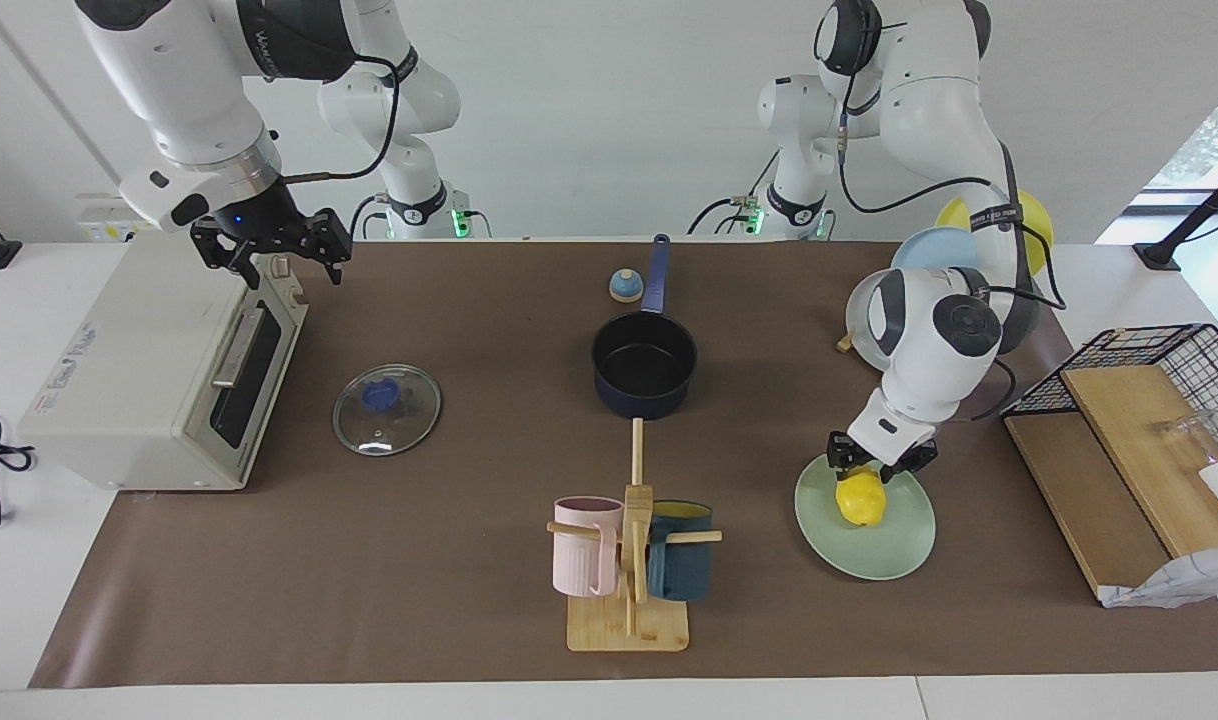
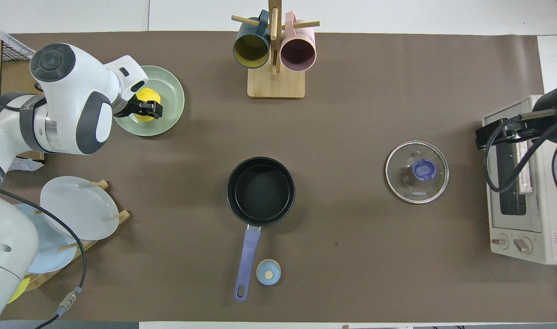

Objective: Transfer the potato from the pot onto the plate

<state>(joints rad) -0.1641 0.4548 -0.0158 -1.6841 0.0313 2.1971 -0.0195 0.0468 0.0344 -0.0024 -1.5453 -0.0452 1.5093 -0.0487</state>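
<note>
- The left gripper (image 1: 881,466) is down over the round pale mint-green plate (image 1: 894,550), its black fingers set on either side of the small bright yellow egg-shaped potato (image 1: 861,499); the fingers are opening and letting go of the potato.
- In the overhead view the same left gripper (image 2: 146,108) covers part of the potato (image 2: 147,97), which sits inside the plate (image 2: 168,98), toward its edge nearer the robots.
- The potato's underside meets the plate's surface in the facing view; whether it rests with full weight cannot be told.
- The plate lies toward the left arm's end of the table, farther from the robots than the round dark navy saucepan (image 1: 645,363) with the long straight blue handle.
- The saucepan (image 2: 260,190) stands near the table's middle, its black inside bare, its handle pointing toward the robots.
- The right gripper (image 1: 272,243) waits in the air over the white toaster oven (image 1: 149,375) at the right arm's end; its fingers are spread apart with nothing between them.
</note>
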